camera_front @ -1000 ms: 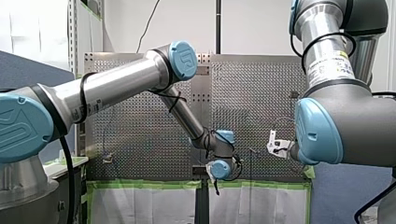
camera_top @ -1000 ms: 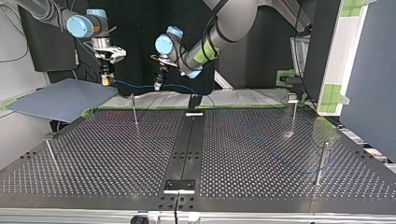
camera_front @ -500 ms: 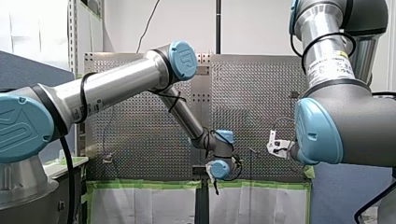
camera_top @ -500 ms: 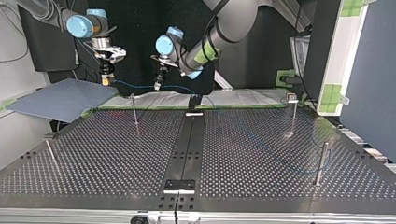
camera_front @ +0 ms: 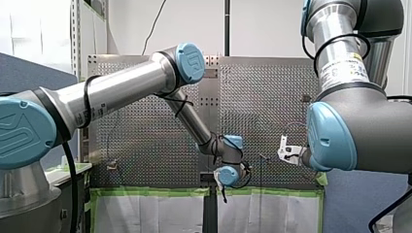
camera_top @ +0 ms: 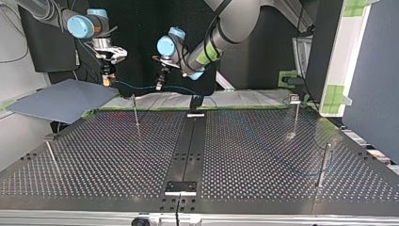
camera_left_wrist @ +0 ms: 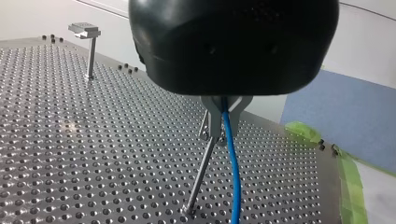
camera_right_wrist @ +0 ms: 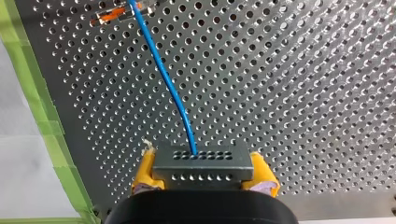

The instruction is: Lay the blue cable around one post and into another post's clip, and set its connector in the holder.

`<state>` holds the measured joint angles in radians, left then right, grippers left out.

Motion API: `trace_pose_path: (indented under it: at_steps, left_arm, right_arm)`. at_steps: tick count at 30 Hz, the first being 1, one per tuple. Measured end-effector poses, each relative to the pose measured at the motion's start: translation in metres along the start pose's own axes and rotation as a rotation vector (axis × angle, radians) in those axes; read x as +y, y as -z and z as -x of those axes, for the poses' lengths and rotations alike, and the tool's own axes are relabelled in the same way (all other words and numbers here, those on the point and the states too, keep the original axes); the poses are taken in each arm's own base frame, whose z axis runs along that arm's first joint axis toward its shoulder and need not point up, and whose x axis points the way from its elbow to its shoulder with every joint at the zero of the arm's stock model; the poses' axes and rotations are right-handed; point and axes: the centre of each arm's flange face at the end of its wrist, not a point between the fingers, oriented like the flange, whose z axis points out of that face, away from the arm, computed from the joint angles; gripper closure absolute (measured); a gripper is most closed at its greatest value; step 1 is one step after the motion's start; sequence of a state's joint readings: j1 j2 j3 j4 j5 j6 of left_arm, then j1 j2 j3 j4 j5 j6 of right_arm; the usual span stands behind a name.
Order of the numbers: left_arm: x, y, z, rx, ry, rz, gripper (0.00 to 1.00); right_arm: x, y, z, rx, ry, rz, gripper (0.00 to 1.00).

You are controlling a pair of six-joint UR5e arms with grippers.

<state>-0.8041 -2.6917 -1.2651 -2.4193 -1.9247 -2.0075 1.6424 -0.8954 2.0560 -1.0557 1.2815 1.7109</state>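
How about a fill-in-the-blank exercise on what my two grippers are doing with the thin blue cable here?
My right gripper clamps the grey rectangular connector between pads coloured ____. The thin blue cable leads from the connector to my left gripper, passing ____ its metal fingers. The strip of tape along the edge of the perforated metal table is ____.
Missing words: yellow; between; green.

perforated table (camera_top: 117, 155) with upright posts (camera_top: 322, 165)

Silver arms (camera_front: 121, 90), light-blue joint caps (camera_front: 191, 63)
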Motion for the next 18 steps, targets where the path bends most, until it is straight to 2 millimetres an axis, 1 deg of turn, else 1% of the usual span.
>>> trace_pose_path:
  at_steps: [11,18]
  left_arm:
    - [-0.0017,0.0008,-0.0011,0.003,-0.015,-0.007,0.99]
    - [-0.0075,0.0020,-0.0020,0.003,-0.037,-0.018,0.99]
  right_arm:
    - [0.0058,0.0001,-0.0003,0.003,-0.005,0.028,1.00]
    - [0.0092,-0.0005,0.0006,0.003,-0.007,0.042,1.00]
